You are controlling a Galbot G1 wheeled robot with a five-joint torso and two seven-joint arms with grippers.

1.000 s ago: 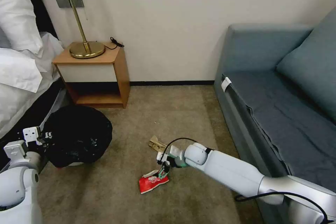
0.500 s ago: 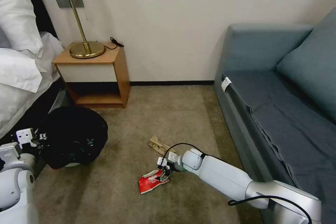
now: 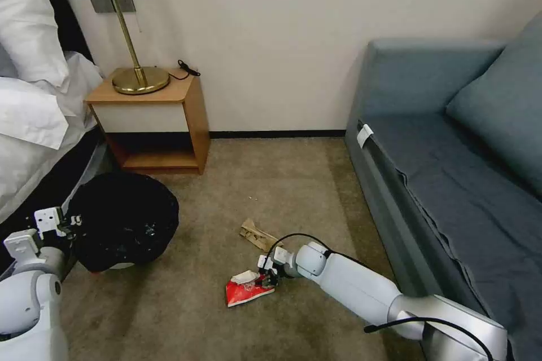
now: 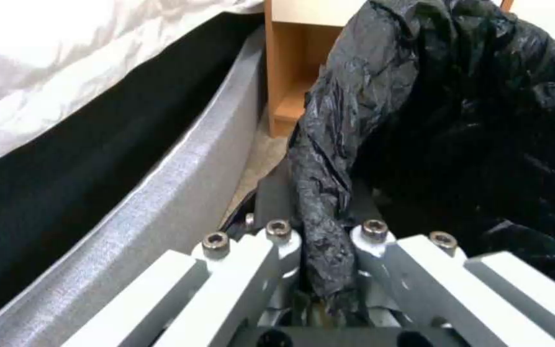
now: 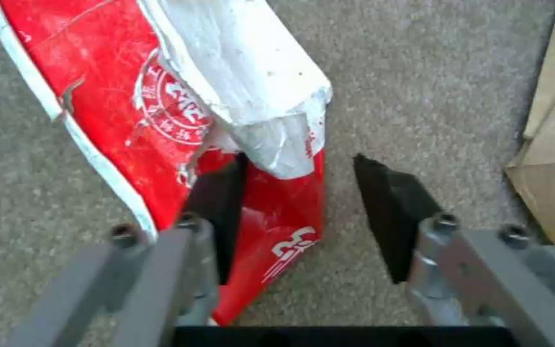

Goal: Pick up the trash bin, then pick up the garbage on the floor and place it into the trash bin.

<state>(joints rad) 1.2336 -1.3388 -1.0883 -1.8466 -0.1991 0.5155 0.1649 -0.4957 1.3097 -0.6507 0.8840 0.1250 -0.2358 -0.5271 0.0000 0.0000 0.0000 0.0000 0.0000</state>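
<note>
Carpet underlies our right gripper (image 5: 297, 193), fingers spread astride the near corner of the red snack packet (image 5: 162, 111), whose long axis runs away from them; it is torn, white inside. Beyond lies the tan paper piece (image 3: 257, 234). Our left gripper (image 4: 325, 250) pinches the trash bin (image 3: 127, 220) liner by the bed (image 3: 34, 141).

Right gripper (image 3: 265, 277): lowered toward the carpet since a second ago; jaws now apart astride the red snack packet (image 3: 248, 290), one pad on it.
Red snack packet: shifted slightly.
Trash bin (image 3: 125, 220): swung toward the bed, then partly back, held by left gripper (image 3: 72, 220).
</note>
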